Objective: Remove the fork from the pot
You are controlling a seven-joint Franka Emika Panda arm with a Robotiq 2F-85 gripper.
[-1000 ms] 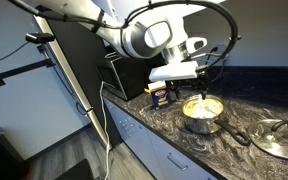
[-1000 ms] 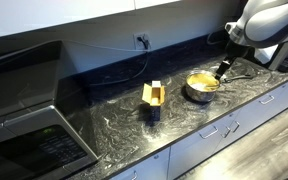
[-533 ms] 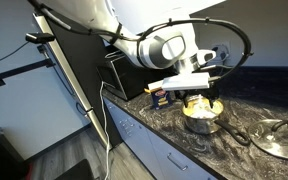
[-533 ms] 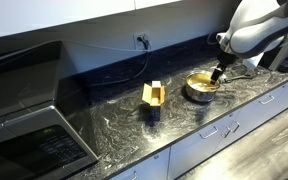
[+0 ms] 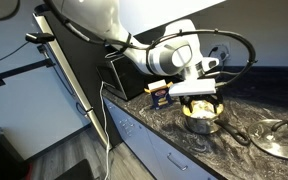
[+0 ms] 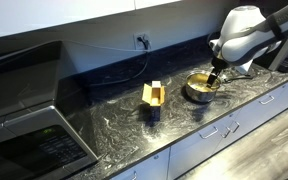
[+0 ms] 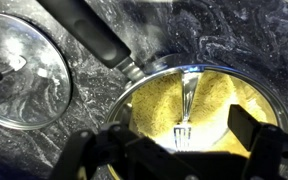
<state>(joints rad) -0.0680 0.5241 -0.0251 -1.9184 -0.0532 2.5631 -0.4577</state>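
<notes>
The pot (image 7: 134, 95) is a small shiny steel saucepan with a yellowish inside and a long dark handle (image 7: 89, 30). It stands on the dark marbled counter in both exterior views (image 5: 201, 119) (image 6: 200, 86). A silver fork (image 7: 185, 105) lies inside it, tines toward the bottom of the wrist view. My gripper (image 7: 181, 148) hangs just above the pot, its two fingers spread wide on either side of the fork, touching nothing. In the exterior views the gripper (image 5: 197, 97) (image 6: 216, 74) sits over the pot's mouth.
A flat glass lid with a knob (image 7: 19, 75) lies on the counter beside the pot, also seen in an exterior view (image 5: 278, 137). A small yellow and blue box (image 6: 153, 98) stands to one side. A microwave (image 6: 29, 120) fills the counter's far end.
The arm has come down from higher over the pot to right above its mouth. The pot, fork and lid have not moved.
</notes>
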